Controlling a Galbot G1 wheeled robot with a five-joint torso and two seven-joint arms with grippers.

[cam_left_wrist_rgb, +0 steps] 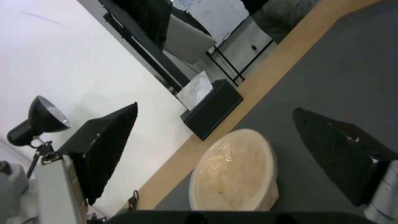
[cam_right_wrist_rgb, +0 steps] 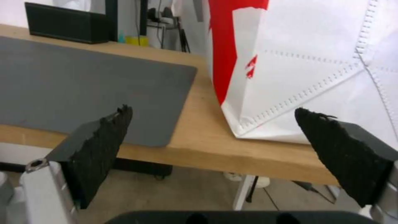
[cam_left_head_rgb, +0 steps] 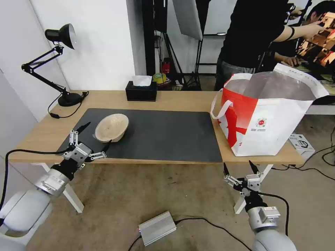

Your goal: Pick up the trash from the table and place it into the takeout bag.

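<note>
1. The beige shallow bowl (cam_left_head_rgb: 111, 127) rests on the dark grey mat (cam_left_head_rgb: 164, 134), at the end of the mat nearer the black desk lamp (cam_left_head_rgb: 59, 52); in the left wrist view the bowl (cam_left_wrist_rgb: 234, 171) looks lined with clear film.
2. The left gripper (cam_left_head_rgb: 93, 138) hangs over the near corner of the mat just beside the bowl, its fingers (cam_left_wrist_rgb: 108, 146) spread wide apart with nothing between them, one on either side of the bowl's near edge.
3. The takeout bag (cam_left_head_rgb: 268, 115) stands upright and open-mouthed at the far end of the table (cam_left_head_rgb: 181, 99) from the lamp, off the mat, its silver lining showing.
4. The right gripper (cam_left_head_rgb: 240, 169) is held just short of the table's front edge, in front of the bag, fingers (cam_right_wrist_rgb: 99, 146) wide apart and empty.
5. A black tissue box (cam_left_head_rgb: 141, 90) sits behind the mat at the table's back edge.
</note>
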